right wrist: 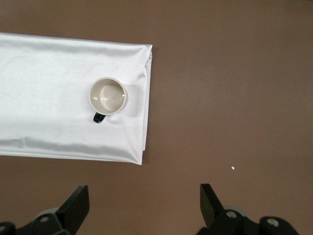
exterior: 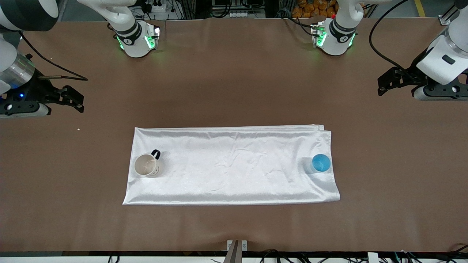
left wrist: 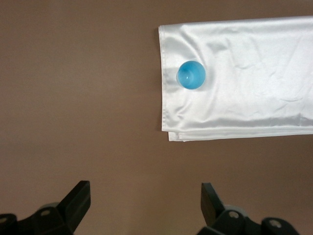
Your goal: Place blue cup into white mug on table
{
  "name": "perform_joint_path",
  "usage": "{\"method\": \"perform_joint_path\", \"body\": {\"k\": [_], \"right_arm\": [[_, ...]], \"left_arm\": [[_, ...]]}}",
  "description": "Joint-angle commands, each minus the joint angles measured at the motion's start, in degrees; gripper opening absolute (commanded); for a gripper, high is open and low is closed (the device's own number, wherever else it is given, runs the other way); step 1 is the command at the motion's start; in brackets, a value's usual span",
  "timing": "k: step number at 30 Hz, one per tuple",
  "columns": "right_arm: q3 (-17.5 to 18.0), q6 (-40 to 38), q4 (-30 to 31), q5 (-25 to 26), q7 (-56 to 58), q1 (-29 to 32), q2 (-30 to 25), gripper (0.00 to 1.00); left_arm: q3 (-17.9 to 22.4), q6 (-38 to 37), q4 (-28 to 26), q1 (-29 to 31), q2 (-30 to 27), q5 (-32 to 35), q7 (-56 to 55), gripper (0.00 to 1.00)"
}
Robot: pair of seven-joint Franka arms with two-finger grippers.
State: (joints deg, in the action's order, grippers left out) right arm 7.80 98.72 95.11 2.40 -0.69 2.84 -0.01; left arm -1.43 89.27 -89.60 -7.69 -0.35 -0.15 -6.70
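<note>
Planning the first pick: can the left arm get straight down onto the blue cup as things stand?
Probably yes. The blue cup stands upright on the white cloth at the left arm's end, with nothing beside or over it. The left gripper hangs open over bare table; the white mug sits at the cloth's right-arm end.

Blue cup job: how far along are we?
Nothing is done yet. The small translucent blue plastic cup stands on the white satin cloth at the left arm's end, apart from the off-white ceramic mug at the right arm's end. Left pincer and right pincer wait open and empty over the brown table. Grasping, carrying and placing remain.
</note>
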Motion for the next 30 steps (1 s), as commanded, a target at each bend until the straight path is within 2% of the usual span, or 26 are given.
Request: {"method": "perform_joint_path", "body": {"k": [1,7,18,27,30], "right_arm": [[-0.6,-1.3,-2.2,0.8,-0.6,-0.6,0.6,1.00],[-3.1,-1.4,-3.6,-0.4,-3.7,-0.6,0.8,1.00],[-3.3,-3.5,-4.3,-0.5,-4.1,-0.8,1.3,1.00],[-3.0,-2.9,-1.9,-1.9,-3.8,-2.4,6.2,1.00],[-3.0,0.1,0.4,-3.6,-4.0,-3.1,8.4,1.00]], "left_arm": [[0.5,-0.1,1.3,-0.8,0.6,1.6,-0.6,1.00],[0.5,-0.1,1.3,-0.8,0.6,1.6,-0.2,1.00],[0.4,-0.1,1.4,-0.9,1.8,3.0,0.6,1.00],[-0.4,-0.1,1.4,-1.2,1.9,3.1,0.4,1.00],[-0.4,0.0,1.4,-1.2,2.0,3.2,-0.2,1.00]]}}
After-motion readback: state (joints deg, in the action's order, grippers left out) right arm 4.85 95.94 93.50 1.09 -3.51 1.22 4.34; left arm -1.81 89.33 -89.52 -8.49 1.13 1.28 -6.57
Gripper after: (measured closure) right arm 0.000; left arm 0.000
